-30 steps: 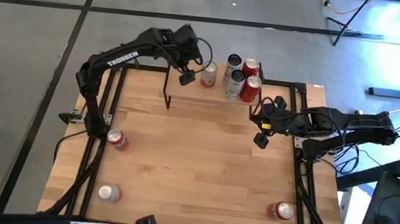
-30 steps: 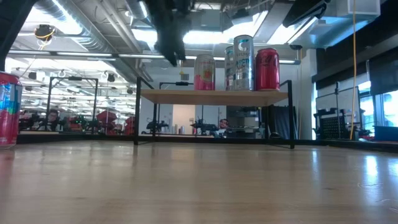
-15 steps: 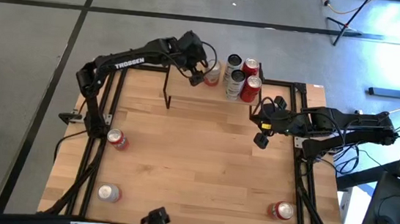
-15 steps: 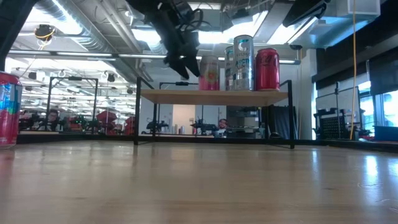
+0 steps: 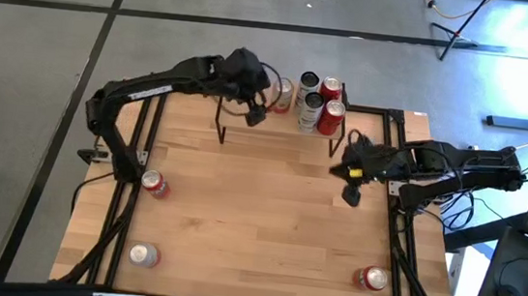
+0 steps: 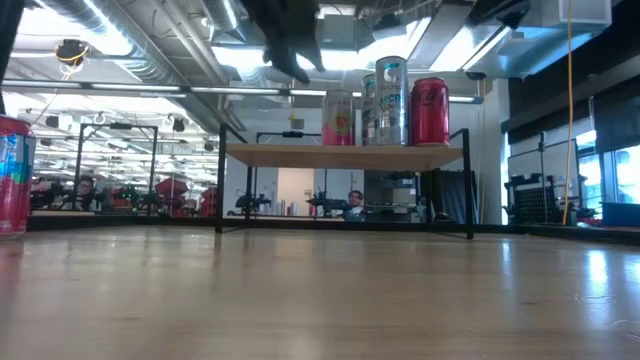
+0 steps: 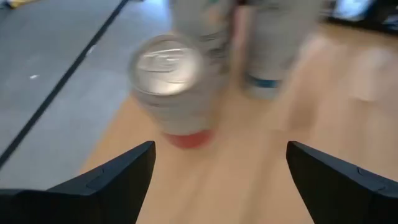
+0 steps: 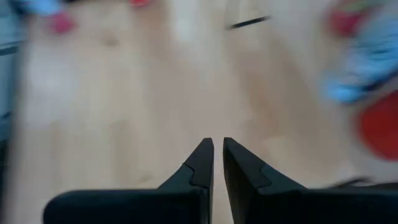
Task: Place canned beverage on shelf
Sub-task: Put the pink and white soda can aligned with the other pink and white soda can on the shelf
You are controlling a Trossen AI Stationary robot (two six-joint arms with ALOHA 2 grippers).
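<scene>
A pink-and-silver can [image 5: 282, 93] stands upright on its base on the shelf's plank top [image 6: 300, 156], left of four other cans [image 6: 405, 100]. It also shows in the left wrist view [image 7: 177, 87]. My left gripper [image 5: 254, 113] is open and empty. It hangs above and to the left of the pink can [image 6: 338, 117], its fingers standing wide apart in the left wrist view [image 7: 221, 149]. My right gripper [image 5: 350, 192] is shut and empty over the table's right side, near the shelf's right legs; it also shows in the right wrist view [image 8: 217, 146].
Loose cans lie on the table: a red one at the left [image 5: 155, 184], a silver one at the near left [image 5: 143, 254] and a red one at the near right [image 5: 371, 278]. The shelf's thin black legs [image 5: 220, 122] stand at the far edge.
My left gripper went right up to the pink can on the shelf, then drew back toward the left and rose above it. The can now stands slightly nearer the other cans. My right gripper has shifted a little toward the near edge.
</scene>
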